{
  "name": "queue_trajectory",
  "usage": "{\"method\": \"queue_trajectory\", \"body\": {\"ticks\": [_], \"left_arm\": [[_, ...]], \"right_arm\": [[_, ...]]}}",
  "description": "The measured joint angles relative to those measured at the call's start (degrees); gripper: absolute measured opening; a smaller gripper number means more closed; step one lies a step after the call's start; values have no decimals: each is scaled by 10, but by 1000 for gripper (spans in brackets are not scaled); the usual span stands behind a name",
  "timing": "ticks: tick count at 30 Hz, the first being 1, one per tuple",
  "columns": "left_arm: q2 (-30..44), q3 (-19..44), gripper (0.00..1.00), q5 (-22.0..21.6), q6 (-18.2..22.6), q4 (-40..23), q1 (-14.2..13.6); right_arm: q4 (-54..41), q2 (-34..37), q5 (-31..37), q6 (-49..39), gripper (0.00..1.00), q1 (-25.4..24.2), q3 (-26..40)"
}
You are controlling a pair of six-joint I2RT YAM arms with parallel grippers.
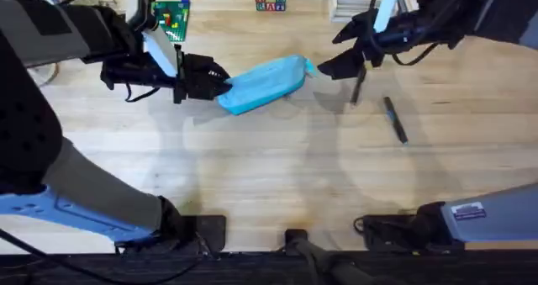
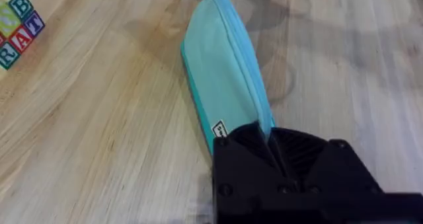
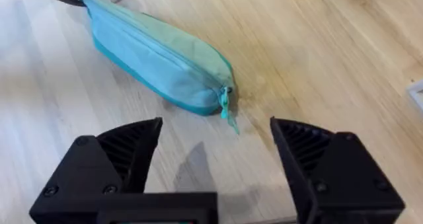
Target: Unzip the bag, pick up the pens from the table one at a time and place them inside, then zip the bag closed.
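The blue bag (image 1: 265, 83) is held zipped above the counter (image 1: 269, 176). The left fingers (image 2: 268, 141) pinch its one end. The right fingers (image 3: 215, 158) hang open near the zipper tab (image 3: 227, 105); they could miss that tiny tab, or the bag could slip.

You can read letters on the toy blocks (image 2: 18, 27) in your left wrist view: "B" on the upper block, then "R", "A" and "T" along the row under it. The same blocks (image 1: 270, 0) sit at the far edge of the table (image 1: 269, 176) in your overhead view, and their letters can be made out there too. The bag (image 2: 225, 72) carries a small white tag (image 2: 219, 129) with dark print you cannot read, and the white sticker (image 1: 469, 211) on the right arm's base is just as unreadable.
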Motion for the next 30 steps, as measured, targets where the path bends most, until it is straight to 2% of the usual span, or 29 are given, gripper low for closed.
{"method": "queue_trajectory", "body": {"ticks": [11, 23, 30], "left_arm": [[0, 0, 42, 0, 0, 0, 0], [0, 0, 42, 0, 0, 0, 0], [0, 0, 42, 0, 0, 0, 0]], "right_arm": [[6, 38, -1, -3, 996, 0, 2], [31, 43, -2, -3, 996, 8, 2], [50, 77, -1, 1, 994, 10, 2]]}}
